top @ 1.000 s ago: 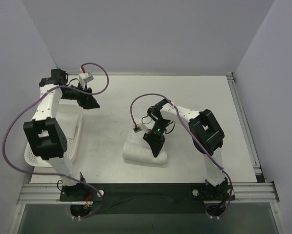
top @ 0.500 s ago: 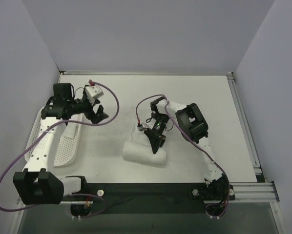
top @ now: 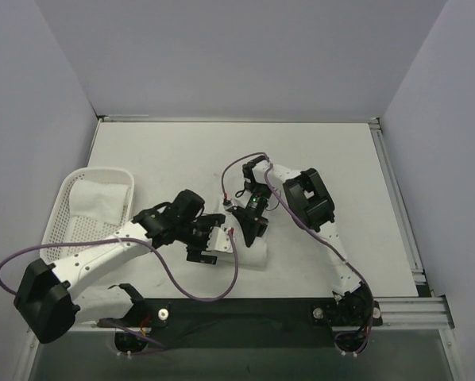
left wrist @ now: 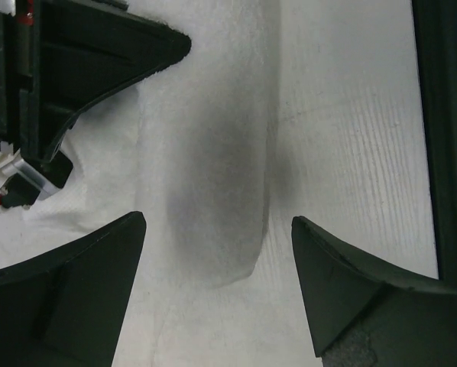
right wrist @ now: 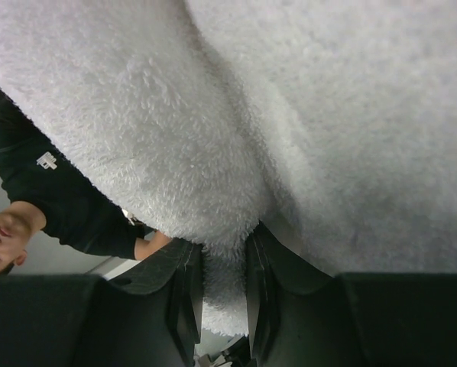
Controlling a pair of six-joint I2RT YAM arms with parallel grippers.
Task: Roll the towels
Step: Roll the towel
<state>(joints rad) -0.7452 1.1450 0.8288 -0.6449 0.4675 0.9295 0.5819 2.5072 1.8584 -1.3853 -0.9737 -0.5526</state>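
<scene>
White rolled terry towel (top: 252,255) lies on the white flat table (top: 182,151), near the front edge, just left of centre. White plastic mesh basket (top: 69,230) sits at the table's left side, well apart from the roll, with a white folded towel (top: 101,200) in its far end. Left gripper (top: 208,242) is at the roll's left end, fingers either side of it. Right gripper (top: 249,234) is just behind the roll's right part, fingers (right wrist: 184,294) pinched on the roll's edge.

White perforated plastic basket (top: 64,228) resting at left side of white bench (top: 325,151); silver aluminium rail (top: 404,308) along near edge.
</scene>
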